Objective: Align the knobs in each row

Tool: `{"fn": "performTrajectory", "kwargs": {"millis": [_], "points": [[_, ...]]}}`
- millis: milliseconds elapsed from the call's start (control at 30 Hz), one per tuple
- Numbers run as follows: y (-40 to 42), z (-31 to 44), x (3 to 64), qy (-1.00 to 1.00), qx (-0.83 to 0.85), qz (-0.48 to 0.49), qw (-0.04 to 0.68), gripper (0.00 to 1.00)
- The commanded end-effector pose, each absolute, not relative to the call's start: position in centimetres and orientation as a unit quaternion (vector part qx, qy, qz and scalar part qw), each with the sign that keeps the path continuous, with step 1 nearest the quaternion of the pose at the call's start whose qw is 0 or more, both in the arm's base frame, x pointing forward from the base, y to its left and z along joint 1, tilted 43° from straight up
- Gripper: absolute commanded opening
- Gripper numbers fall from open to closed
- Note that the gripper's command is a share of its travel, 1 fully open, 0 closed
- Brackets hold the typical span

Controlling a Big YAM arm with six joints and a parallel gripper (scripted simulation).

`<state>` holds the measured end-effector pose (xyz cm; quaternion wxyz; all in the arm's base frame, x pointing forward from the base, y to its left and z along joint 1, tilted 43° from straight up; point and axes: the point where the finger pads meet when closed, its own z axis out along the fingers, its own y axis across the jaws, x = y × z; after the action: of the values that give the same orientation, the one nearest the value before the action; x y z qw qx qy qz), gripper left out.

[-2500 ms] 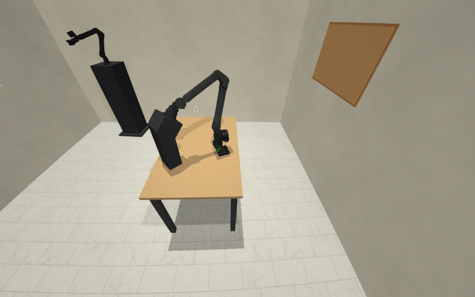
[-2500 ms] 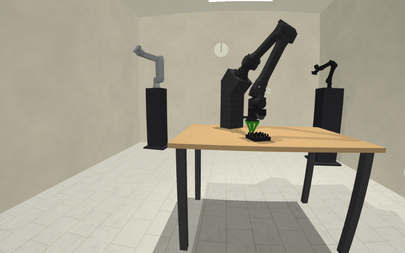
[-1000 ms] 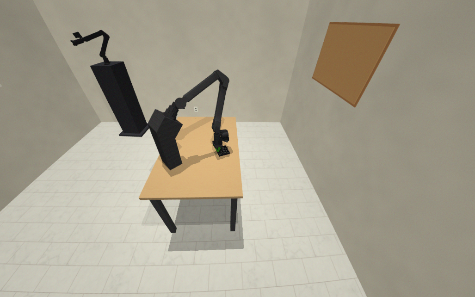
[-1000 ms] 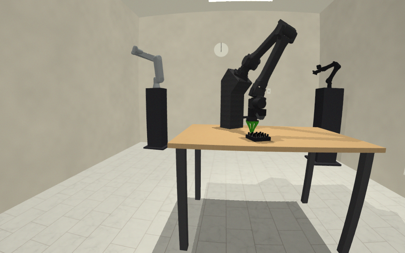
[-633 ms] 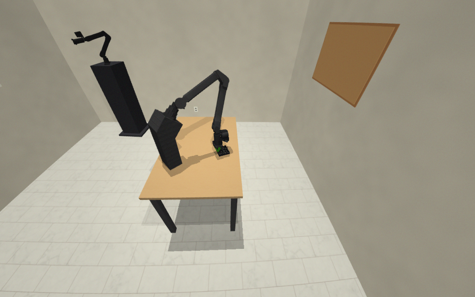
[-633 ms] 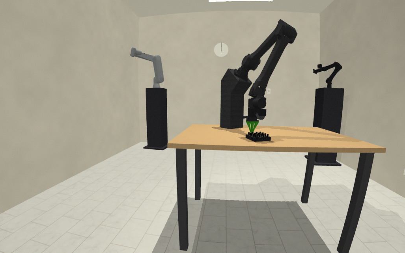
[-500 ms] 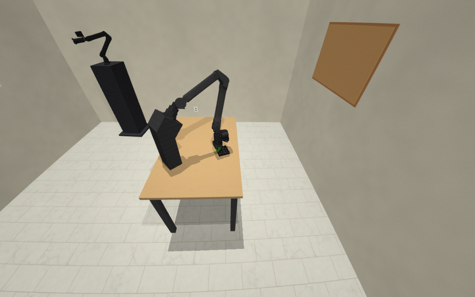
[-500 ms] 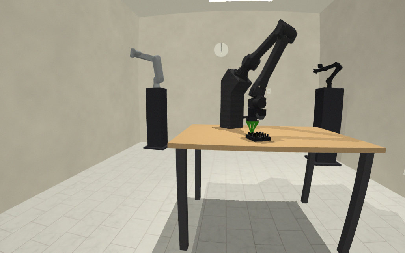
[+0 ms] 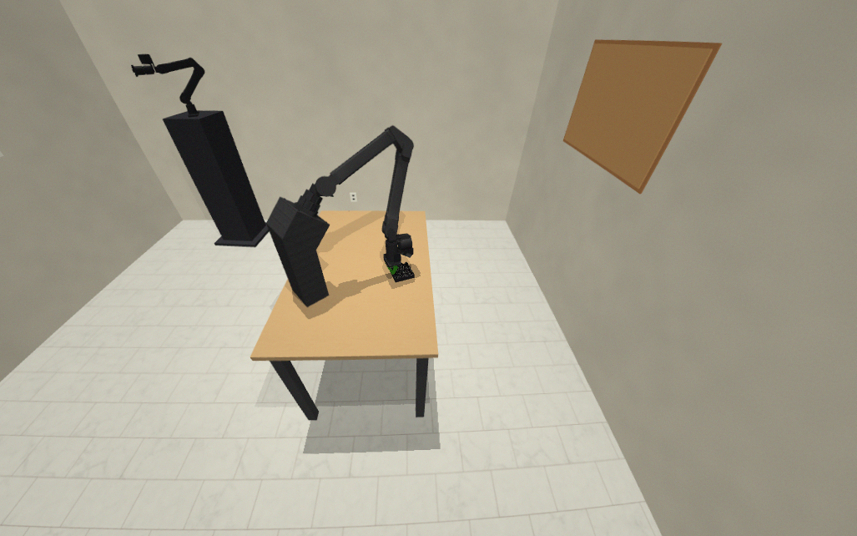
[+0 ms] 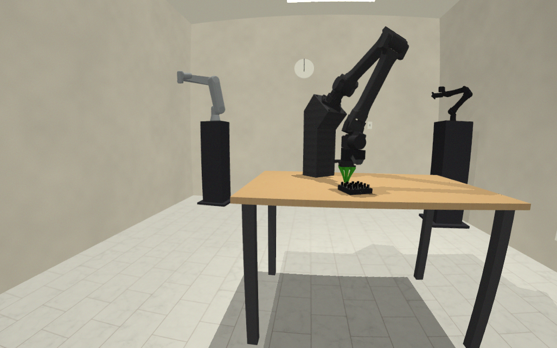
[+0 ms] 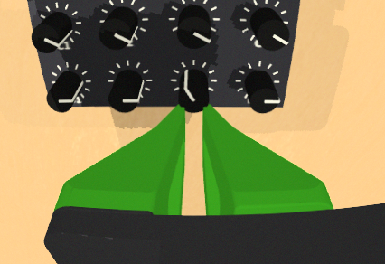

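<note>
The black knob box (image 9: 405,279) (image 10: 360,191) (image 11: 155,42) stands on the table. My gripper (image 10: 345,181) (image 11: 193,117) is nearly shut, with a narrow gap. Its green tips appear at the front edge of knob D3 (image 11: 200,93), apparently just above it, with no clear grip. D3's top line points rear-left. Knobs D1 (image 11: 60,93), D2 (image 11: 123,91) and D4 (image 11: 260,93) point right. Knobs C1 (image 11: 45,33), C2 (image 11: 115,26), C3 (image 11: 193,24) and C4 (image 11: 271,29) point right and slightly frontward. Rows A and B are mostly outside the wrist view.
The arm's pedestal (image 9: 301,260) (image 10: 319,149) stands on the table (image 9: 351,332) (image 10: 453,196). Two more arms stand on separate pedestals, a grey one (image 10: 216,95) and a black one (image 10: 460,99), away from the table.
</note>
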<state>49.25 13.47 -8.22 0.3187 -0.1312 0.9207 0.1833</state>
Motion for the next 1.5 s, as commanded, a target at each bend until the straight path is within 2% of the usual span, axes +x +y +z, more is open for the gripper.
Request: {"fn": "performTrajectory", "kwargs": {"millis": [0, 900, 1467], "points": [[14.03, -8.27, 49.64, 0.921, -0.115, 0.192, 0.319, 0.07], [13.38, -8.28, 49.83, 0.925, 0.077, 0.249, 0.277, 0.07], [13.22, -8.31, 49.85, 0.893, 0.255, 0.297, 0.224, 0.07]]}}
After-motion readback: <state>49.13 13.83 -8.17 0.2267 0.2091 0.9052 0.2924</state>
